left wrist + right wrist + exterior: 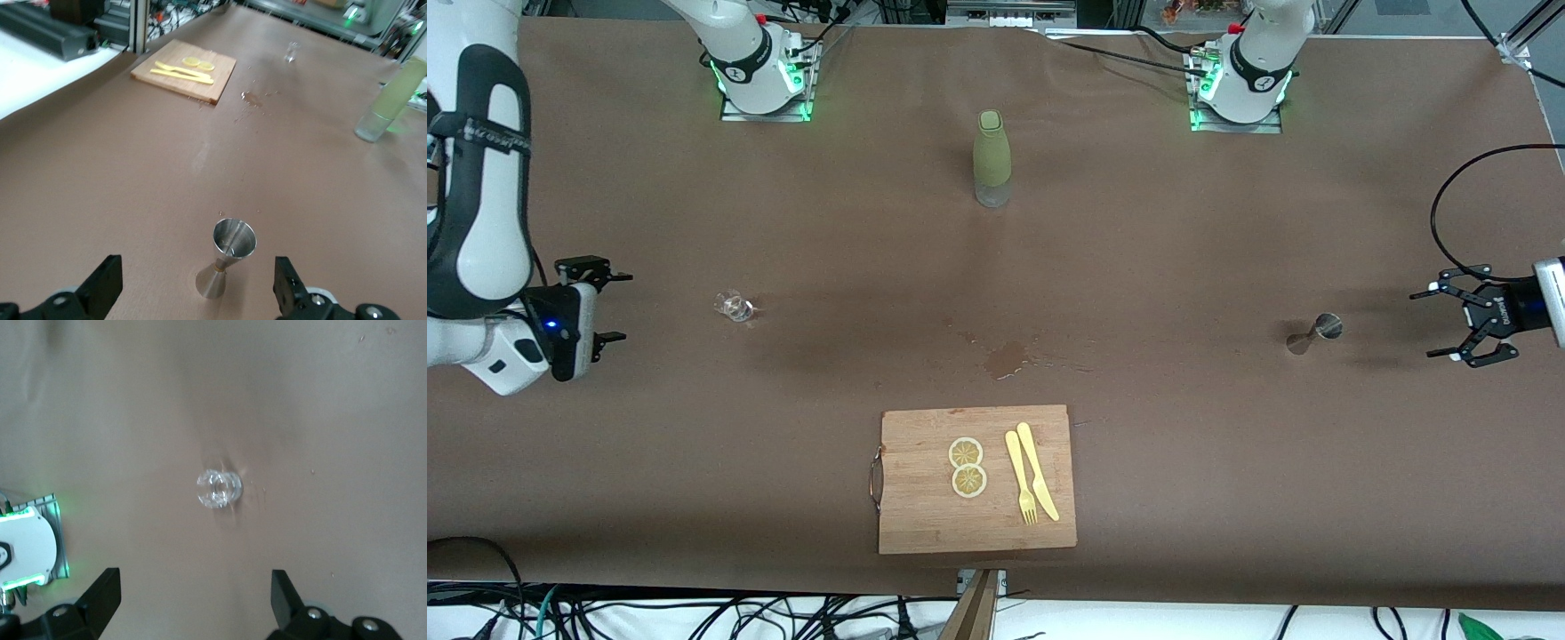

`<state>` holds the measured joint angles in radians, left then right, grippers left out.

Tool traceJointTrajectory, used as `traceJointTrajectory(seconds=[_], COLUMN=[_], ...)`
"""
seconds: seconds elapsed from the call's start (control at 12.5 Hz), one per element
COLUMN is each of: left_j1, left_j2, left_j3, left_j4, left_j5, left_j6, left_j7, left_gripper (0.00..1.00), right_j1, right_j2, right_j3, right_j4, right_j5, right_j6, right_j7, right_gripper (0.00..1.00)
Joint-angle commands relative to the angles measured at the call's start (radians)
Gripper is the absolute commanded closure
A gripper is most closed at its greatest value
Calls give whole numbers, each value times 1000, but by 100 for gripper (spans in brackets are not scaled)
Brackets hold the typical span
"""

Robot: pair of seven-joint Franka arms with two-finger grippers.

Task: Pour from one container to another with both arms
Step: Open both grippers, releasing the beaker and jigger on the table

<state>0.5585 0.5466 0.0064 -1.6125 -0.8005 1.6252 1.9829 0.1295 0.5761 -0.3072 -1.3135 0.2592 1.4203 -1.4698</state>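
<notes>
both sets of jaws stand wide apart and hold nothing. the left gripper (1469,325) hangs at the table's edge on the left arm's end, its open fingers facing the steel measuring cup (1315,334), which stands upright just beside it and apart from it. the right gripper (605,307) hangs at the right arm's end, open toward a small clear glass (735,307) that stands a little way off.

the measuring cup is narrow-waisted and top-heavy; an off-centre pinch could tip it. the glass is small and slick, so one finger touching first could push it away. a wet spill (1009,358) already marks the table (1227,444) near the middle. between the two bases stands a green bottle (991,158); by the near edge lies a cutting board (925,524) with lemon slices (967,467), fork (1020,477) and knife (1038,470).
</notes>
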Motion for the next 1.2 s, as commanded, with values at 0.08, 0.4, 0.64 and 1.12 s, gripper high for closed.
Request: traceJointTrajectory(seconds=[0.08,0.4,0.64,1.12], left_j1=[9,5,-2,-54], left_j2=[-124,-253,-321,-451], left_j3=[-86,-193,-264,-413], left_j4=[-33,-33,-40,-63], left_j5=[131,286,336,533], left_j6=[106,125,125,133], left_j7=[-229,-643,-953,-1608], left_gripper=[0,0,0,0], right_j1=[27,-20,-77,-131], right_j2=[-116,-258,-356,-527], right_j3=[97,314,419,481], right_j4=[-35,-156,-258,-421], right_j5=[-122,-285,-327,-328], right_j6=[-1,67,120,175], right_j7=[256,593,808,1408], right_gripper=[0,0,0,0])
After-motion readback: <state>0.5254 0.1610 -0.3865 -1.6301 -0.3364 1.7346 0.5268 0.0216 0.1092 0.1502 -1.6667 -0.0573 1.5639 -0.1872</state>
